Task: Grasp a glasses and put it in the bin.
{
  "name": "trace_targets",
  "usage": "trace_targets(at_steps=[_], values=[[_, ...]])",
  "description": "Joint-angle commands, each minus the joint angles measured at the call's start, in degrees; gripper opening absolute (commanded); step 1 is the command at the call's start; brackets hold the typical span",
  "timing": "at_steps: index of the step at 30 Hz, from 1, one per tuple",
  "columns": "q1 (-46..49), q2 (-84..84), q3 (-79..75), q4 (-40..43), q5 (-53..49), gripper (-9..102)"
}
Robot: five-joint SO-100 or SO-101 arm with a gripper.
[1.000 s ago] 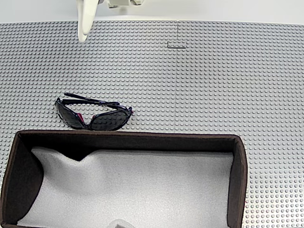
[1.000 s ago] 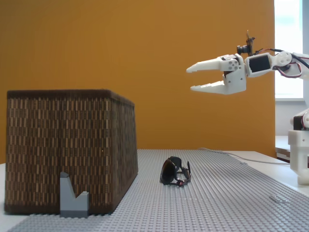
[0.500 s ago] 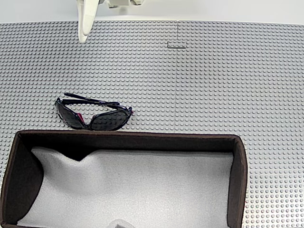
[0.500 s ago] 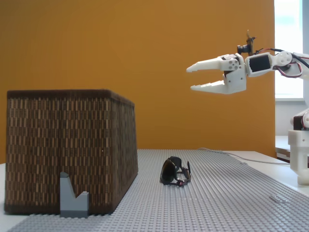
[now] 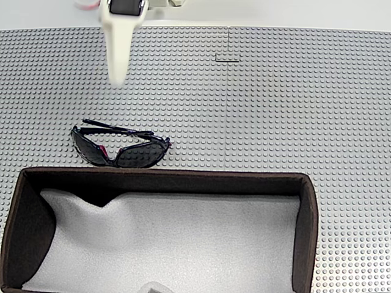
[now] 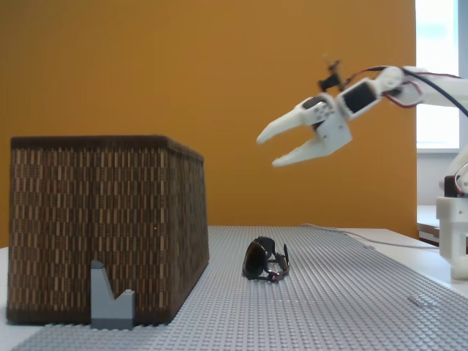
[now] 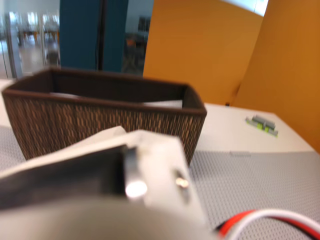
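The gripper [image 6: 267,149] hangs high in the air with its 2 fingers spread apart and nothing between them. It tilts down toward the glasses [image 5: 119,147]. The glasses lie on the gray worktop [image 5: 275,110], just beside the long wall of the bin [image 5: 165,178]. I think this is the reaching step. Next, the gripper needs to come down around the glasses and pinch them.

The grey studded surface [image 5: 275,110] carries the glasses [image 5: 119,146] (folded, just beside the bin's wall), the bin [image 5: 165,180] and a small grey bracket [image 6: 110,296].
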Motion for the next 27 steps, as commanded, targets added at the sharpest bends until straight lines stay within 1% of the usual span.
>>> trace_targets(at_steps=[1,9,14,19,27], values=[[0.26,-8.79,-7.82,3.69,0.35,21],[-1.14,-26.98,-19.60,15.21,3.25,22],[-1.41,-33.13,-23.55,19.42,4.13,22],[-1.23,-38.41,-25.66,19.51,4.66,25],[-0.62,-47.29,-30.94,18.72,4.83,25]])
